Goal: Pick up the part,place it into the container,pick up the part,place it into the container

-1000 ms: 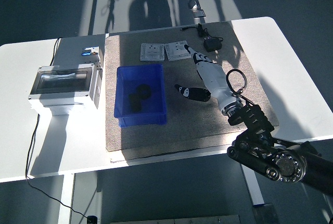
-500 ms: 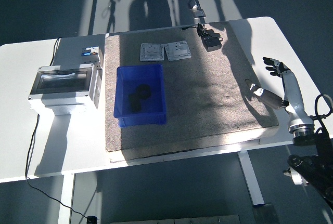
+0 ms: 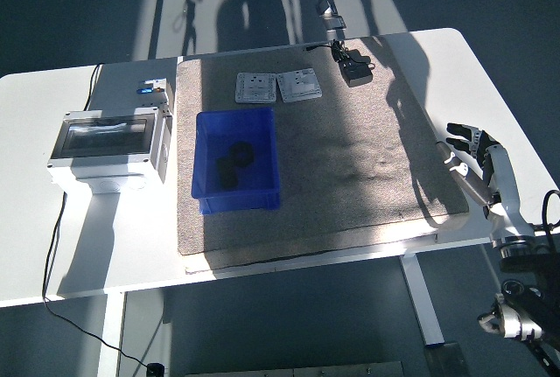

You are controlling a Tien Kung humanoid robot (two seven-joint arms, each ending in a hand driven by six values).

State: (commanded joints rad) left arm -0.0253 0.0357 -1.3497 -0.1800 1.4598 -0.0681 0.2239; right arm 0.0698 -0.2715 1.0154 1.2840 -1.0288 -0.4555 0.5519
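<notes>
A blue bin (image 3: 236, 160) stands on the grey mat (image 3: 350, 158), left of centre. Dark parts (image 3: 232, 161) lie inside it. My right hand (image 3: 472, 154) hovers over the table's right edge, off the mat, fingers spread and holding nothing. Its white forearm (image 3: 500, 193) runs down toward the lower right corner. The left arm does not show.
Two white square plates (image 3: 274, 87) lie at the mat's far side. A black adapter with a cable (image 3: 353, 68) rests at the far right of the mat. A grey electrical box with a clear lid (image 3: 111, 143) stands on the table's left.
My right arm has drawn back from right of the mat's centre to the table's right edge. Its hand stays empty. The bin and plates have not moved.
</notes>
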